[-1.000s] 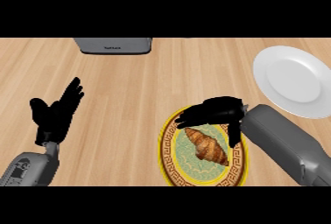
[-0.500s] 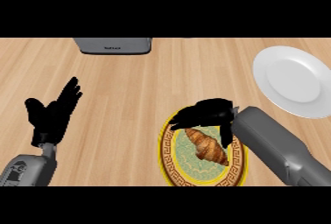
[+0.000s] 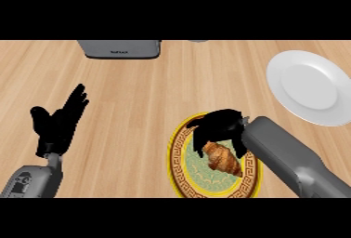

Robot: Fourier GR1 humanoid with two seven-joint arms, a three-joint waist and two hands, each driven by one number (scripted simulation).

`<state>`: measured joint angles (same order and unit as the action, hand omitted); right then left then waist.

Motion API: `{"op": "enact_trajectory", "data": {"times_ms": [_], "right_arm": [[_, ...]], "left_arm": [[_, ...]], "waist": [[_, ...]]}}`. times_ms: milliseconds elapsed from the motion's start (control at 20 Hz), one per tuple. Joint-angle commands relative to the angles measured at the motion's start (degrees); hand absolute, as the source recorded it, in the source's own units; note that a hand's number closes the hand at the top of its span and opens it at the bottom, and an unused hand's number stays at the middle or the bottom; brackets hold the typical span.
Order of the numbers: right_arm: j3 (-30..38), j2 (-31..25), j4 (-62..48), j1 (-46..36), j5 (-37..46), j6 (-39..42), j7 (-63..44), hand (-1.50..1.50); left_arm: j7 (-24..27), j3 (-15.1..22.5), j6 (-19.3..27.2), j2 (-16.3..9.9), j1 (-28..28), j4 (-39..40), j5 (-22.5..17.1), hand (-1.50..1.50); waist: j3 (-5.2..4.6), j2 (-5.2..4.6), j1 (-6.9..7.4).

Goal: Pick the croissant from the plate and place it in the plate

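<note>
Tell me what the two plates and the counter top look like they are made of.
The plain white round plate looks like glazed ceramic: smooth and uniform, with a soft sheen. The yellow-rimmed plate with a dark key pattern and pale green centre also looks like ceramic, with printed decoration, though that is less sure. The light brown counter top looks like matt wood or a wood laminate: long grain streaks run across it.

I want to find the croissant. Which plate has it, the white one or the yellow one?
The yellow patterned plate, under the right hand, holds the croissant. The white plate has nothing on it.
</note>
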<state>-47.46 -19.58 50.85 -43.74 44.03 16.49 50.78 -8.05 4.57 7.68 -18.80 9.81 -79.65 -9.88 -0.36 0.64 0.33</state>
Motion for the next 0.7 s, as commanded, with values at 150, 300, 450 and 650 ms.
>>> {"op": "enact_trajectory", "data": {"times_ms": [150, 300, 450, 650], "right_arm": [[-1.77, 1.71, -0.23, 4.8, 0.77, 1.17, 4.75, 1.5], [-0.47, -2.09, 5.33, 6.12, -0.85, 3.48, 5.89, 1.5], [7.35, 0.52, 2.06, 7.49, -5.1, 2.78, -10.09, 1.5], [21.07, 0.01, -4.96, 8.33, -10.22, -3.24, -28.52, 1.5]], "left_arm": [[0.31, -1.7, -1.76, -0.49, -1.07, 0.16, -0.48, 0.0], [0.77, -0.73, -1.11, 0.69, -0.68, 0.16, 1.03, 0.0], [0.82, -3.86, -1.53, -1.49, -0.23, 1.18, -0.5, 0.0], [-0.09, -3.13, -0.15, -0.63, -2.01, 0.25, -0.02, 0.0]], "waist": [[0.36, -0.76, 0.18], [0.35, -0.56, -0.58], [0.29, -0.38, -1.28], [0.27, 0.27, -4.05]]}}
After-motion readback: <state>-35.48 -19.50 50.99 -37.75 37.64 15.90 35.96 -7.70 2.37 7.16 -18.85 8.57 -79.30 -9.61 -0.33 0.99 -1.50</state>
